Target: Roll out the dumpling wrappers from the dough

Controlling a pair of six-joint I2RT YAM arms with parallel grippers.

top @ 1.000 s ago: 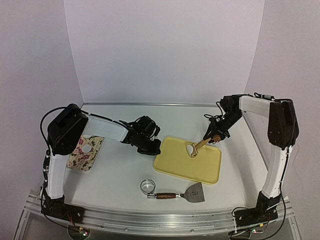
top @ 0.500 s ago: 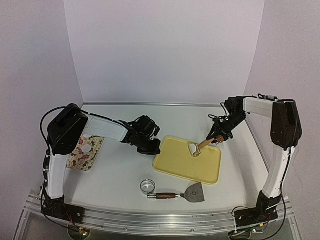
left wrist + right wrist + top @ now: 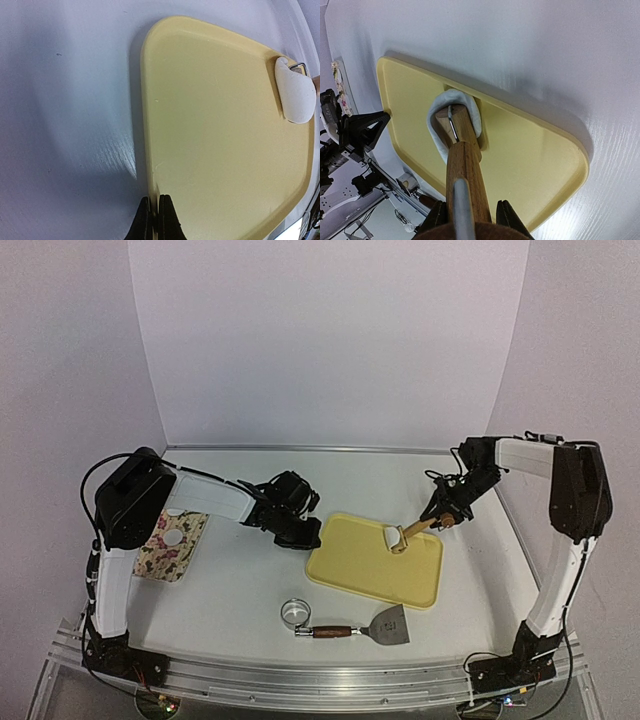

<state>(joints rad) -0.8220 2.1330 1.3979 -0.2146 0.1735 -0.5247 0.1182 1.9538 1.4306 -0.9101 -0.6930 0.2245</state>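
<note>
A yellow board [image 3: 350, 565] lies mid-table. My left gripper [image 3: 305, 533] is shut on the board's left rim, seen edge-on in the left wrist view [image 3: 155, 216]. A white dough lump [image 3: 393, 534] sits near the board's far right edge [image 3: 296, 92]. My right gripper [image 3: 443, 517] is shut on a wooden roller [image 3: 462, 165], whose head presses into the dough [image 3: 434, 131]. The gripper also shows in the right wrist view [image 3: 470, 216]. Two small white discs, wrappers [image 3: 173, 537], lie on a floral mat [image 3: 160, 558] at the left.
A shiny metal ring cutter [image 3: 296, 613] and a scraper [image 3: 388, 625] with a wooden handle lie in front of the board near the table's front edge. White walls close the back and sides.
My right gripper has drawn the roller to the right, and the dough under its head has moved right with it. The left gripper has kept its hold on the board.
</note>
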